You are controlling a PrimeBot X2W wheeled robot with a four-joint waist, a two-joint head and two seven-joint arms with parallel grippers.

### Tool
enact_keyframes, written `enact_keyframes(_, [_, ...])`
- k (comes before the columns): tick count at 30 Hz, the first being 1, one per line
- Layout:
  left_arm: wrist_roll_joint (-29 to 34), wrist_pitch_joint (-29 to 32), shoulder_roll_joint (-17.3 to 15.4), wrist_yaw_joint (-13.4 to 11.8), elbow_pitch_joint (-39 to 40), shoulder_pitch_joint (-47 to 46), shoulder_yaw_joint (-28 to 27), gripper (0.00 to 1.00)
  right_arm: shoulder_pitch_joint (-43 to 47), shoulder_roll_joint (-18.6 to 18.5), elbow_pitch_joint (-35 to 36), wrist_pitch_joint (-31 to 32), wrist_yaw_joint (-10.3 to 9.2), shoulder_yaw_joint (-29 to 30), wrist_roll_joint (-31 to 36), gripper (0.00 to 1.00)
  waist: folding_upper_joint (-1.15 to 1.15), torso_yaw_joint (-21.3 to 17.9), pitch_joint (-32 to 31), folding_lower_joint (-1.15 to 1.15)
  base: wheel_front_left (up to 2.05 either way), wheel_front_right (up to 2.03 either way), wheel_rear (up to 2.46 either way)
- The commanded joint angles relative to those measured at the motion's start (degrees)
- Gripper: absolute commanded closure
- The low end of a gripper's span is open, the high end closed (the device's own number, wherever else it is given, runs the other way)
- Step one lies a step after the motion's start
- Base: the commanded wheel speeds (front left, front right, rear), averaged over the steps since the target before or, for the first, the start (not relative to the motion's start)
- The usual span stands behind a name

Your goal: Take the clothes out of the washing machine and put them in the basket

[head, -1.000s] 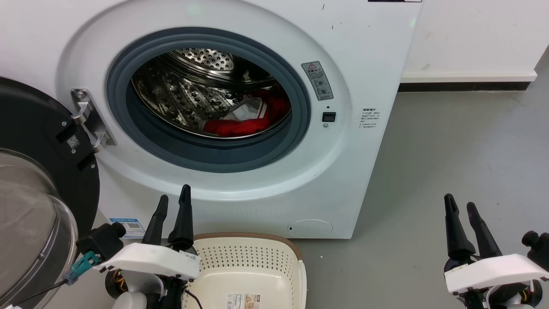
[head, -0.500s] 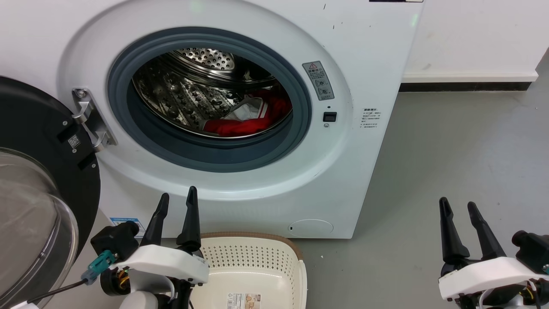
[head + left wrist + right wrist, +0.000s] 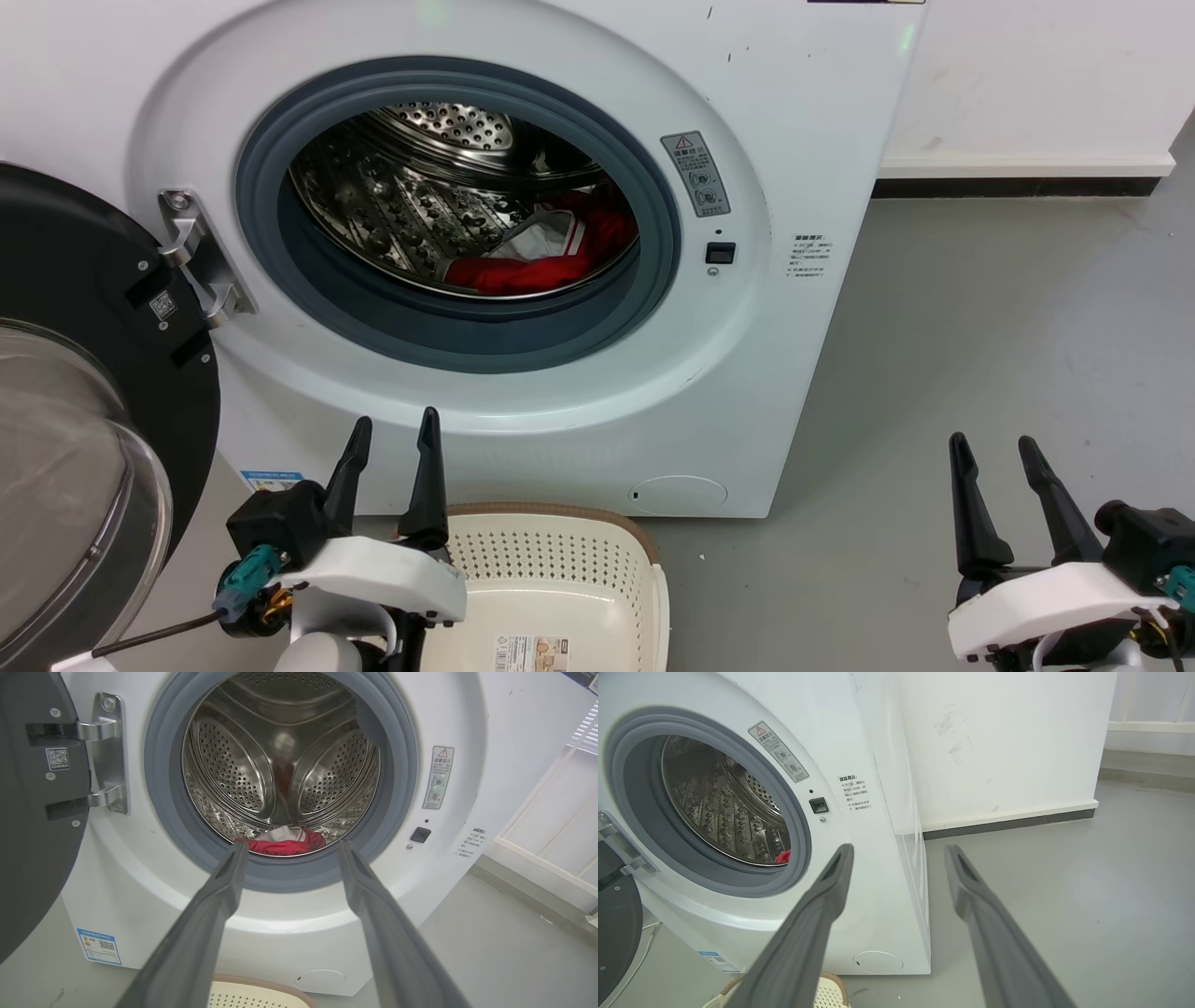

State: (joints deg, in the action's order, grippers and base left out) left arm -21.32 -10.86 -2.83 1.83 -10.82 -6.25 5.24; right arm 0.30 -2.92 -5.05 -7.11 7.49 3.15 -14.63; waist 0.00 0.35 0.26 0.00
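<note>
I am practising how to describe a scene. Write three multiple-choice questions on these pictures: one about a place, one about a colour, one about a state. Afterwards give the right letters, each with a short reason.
1. Where are the clothes in relation to the washing machine?
A. on top of it
B. underneath it
C. inside its drum

2. What colour is the rim of the basket?
A. blue
B. brown
C. black

3. What is the state of the door?
A. swung open
B. shut
C. missing

Answers:
1. C: red and white fabric lies low in the drum, seen through the round opening.
2. B: a brown band runs along the cream basket's top edge.
3. A: the door hangs on its hinge at the left, leaving the opening uncovered.
</note>
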Motion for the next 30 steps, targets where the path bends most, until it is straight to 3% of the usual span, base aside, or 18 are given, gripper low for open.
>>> enact_keyframes(1, [0.96, -0.52, -0.08, -0.23, 0.29, -1.12, 0.11, 0.00, 0.49, 0.02, 0.61, -0.47, 0.00, -0.01, 1.00, 0.00, 0.00, 0.01, 0.00, 0.00, 0.00, 0.00, 0.00])
enact_keyframes(30, [14.12, -3.76, -0.07, -2.24, -0.96, -1.18, 1.19, 0.00, 1.05, 0.06, 0.37, -1.99, -0.01, 0.04, 14.15, 0.00, 0.00, 0.40, 0.01, 0.00, 0.00, 0.00, 0.00])
